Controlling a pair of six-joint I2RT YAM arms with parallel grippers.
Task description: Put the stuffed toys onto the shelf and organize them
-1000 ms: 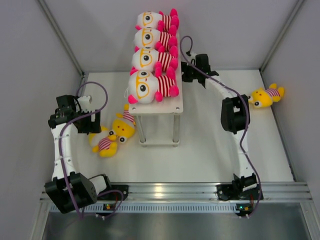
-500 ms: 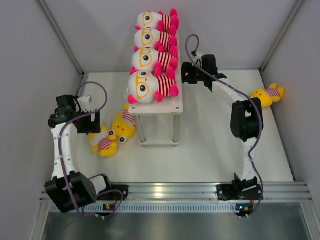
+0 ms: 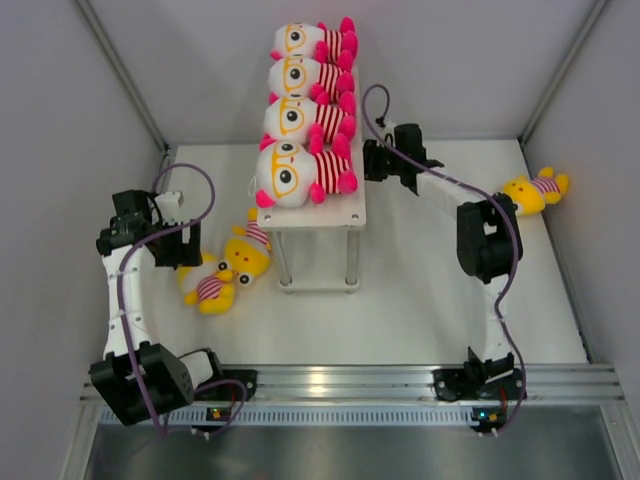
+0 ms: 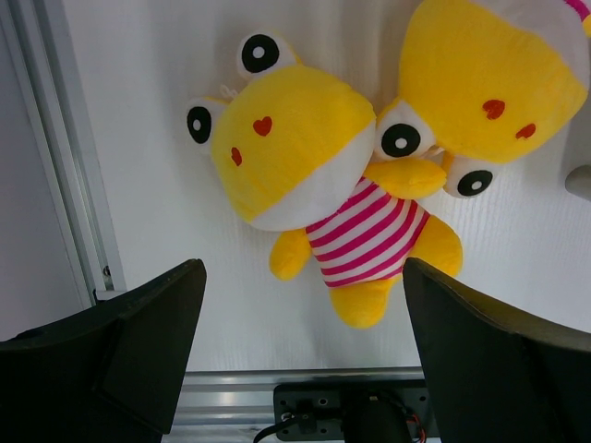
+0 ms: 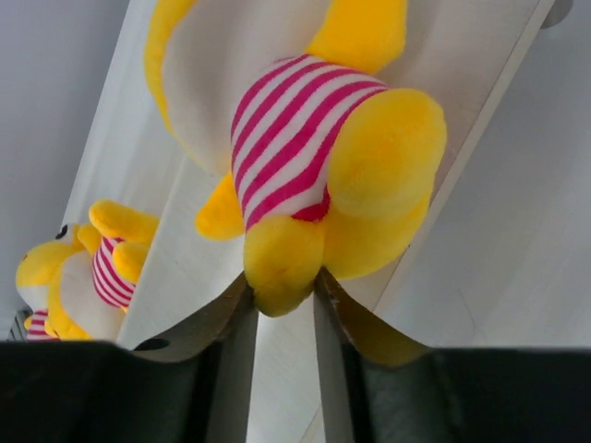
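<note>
Moved: right gripper point(image 3: 378, 160) has shifted a little toward the front along the shelf's point(image 3: 355, 205) right edge; left arm unchanged.
Toy: yellow toy point(image 5: 314, 120) lies on the lower tier point(image 5: 462, 55), feet toward the right gripper, body running away from it.
Right grip: clamped on one foot.
Left gripper point(image 4: 303, 277): spread wide over two yellow toys point(image 4: 286, 148) on the table point(image 3: 420, 280).
Your nearer arm: right.

A white tabletop point(image 3: 430, 300) sits boxed in by plain grey panels on the left point(image 3: 60, 120), back point(image 3: 450, 60) and right point(image 3: 610, 250) (slim metal struts point(image 3: 120, 70) mark the rear corners), with a ribbed aluminium rail point(image 3: 350, 380) along its near edge catching glare under soft, even light.
</note>
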